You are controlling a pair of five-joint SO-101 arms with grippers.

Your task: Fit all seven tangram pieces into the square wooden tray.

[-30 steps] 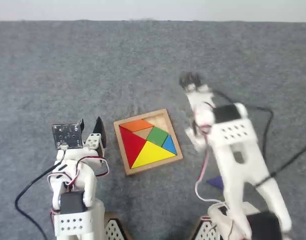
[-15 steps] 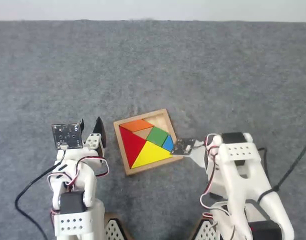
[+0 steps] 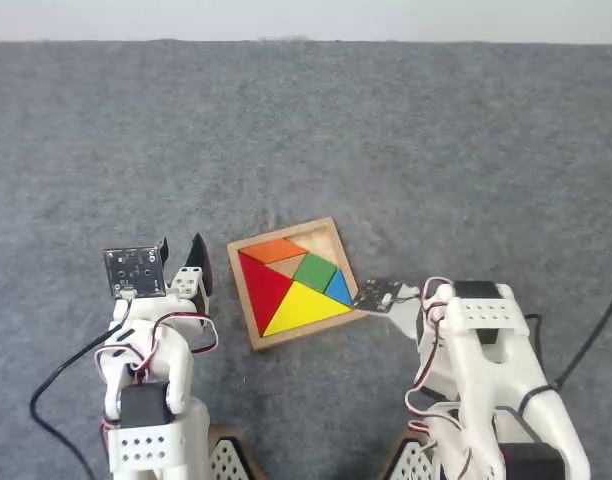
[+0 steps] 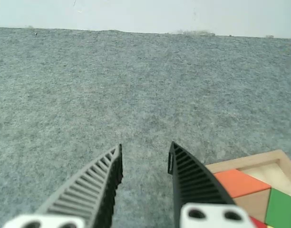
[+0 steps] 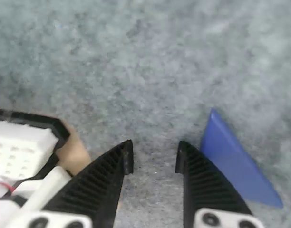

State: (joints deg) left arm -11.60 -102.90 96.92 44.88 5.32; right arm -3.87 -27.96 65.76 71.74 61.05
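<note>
The move ahead turns on how the blue-violet flat triangle piece (image 5: 233,161) lies against the right pincer (image 5: 152,151). The triangle rests flat on the grey felt surface (image 3: 436,130), outside the pincer's span and just beside the outer edge of one finger, not in the gap between the two. Its long edge slants obliquely across the pincer's closing line rather than lying square to it. The right pincer is spread a little and holds nothing, with bare felt showing between its tips. By my judgement a sideways shift and some wrist turn are needed before the fingers can straddle the piece across its narrower width. The square wooden tray (image 3: 248,330) sits between the two arms. It already holds red, yellow, orange, green and small blue pieces, with bare wood showing at its far corner. Whether the tan patch among the colours is a piece or tray floor I cannot tell. The left pincer (image 4: 144,153) is spread and empty on the other side of the tray. It is well apart from the triangle, so the right arm is clearly nearer to it.
</note>
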